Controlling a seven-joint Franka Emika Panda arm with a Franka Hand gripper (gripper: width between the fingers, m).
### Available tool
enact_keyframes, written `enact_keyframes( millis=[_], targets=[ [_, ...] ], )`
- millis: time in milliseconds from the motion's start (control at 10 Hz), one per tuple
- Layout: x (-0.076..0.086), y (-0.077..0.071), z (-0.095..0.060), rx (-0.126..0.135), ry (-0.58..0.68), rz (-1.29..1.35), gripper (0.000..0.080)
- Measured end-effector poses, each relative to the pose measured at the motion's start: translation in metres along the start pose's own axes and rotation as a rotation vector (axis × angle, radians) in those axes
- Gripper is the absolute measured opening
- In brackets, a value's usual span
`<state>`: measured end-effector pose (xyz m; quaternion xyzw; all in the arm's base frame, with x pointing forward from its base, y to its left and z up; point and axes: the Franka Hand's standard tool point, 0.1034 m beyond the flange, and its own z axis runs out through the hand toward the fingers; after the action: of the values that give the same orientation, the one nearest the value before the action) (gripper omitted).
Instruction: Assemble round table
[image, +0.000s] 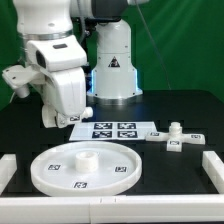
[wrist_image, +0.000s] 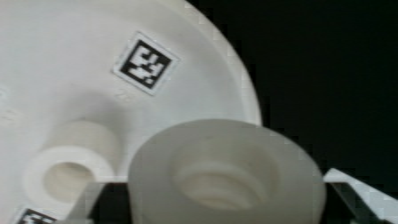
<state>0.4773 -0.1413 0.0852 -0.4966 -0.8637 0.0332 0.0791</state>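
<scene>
My claw (image: 70, 118) grips the short thick white plastic cylinder post (wrist_image: 222, 168) over the large rimmed round white plastic disc (image: 110, 172), which lies by the table's edge nearest the exterior camera. I judge the post must sit squarely over the disc's raised central socket (wrist_image: 71, 165) (upright, not tilted) before I lower and twist gently.

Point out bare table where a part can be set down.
Bare table lies between the round disc and the white rail at the exterior view's right, in front of the cross piece. More lies behind the cross piece. Crowded: the gripper, holding the post, hangs beside the marker board, near the disc's far edge.
</scene>
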Motion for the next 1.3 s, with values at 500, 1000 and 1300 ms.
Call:
enact_keyframes(
  millis=[500, 1000, 1300],
  targets=[
    [-0.005, -0.023, 0.018, 0.033, 0.043, -0.447, 0.0408],
    [-0.01, -0.035, 0.025, 0.052, 0.066, -0.542, 0.0409],
    [-0.008, -0.046, 0.06, 0.075, 0.125, -0.528, 0.0409]
  ],
)
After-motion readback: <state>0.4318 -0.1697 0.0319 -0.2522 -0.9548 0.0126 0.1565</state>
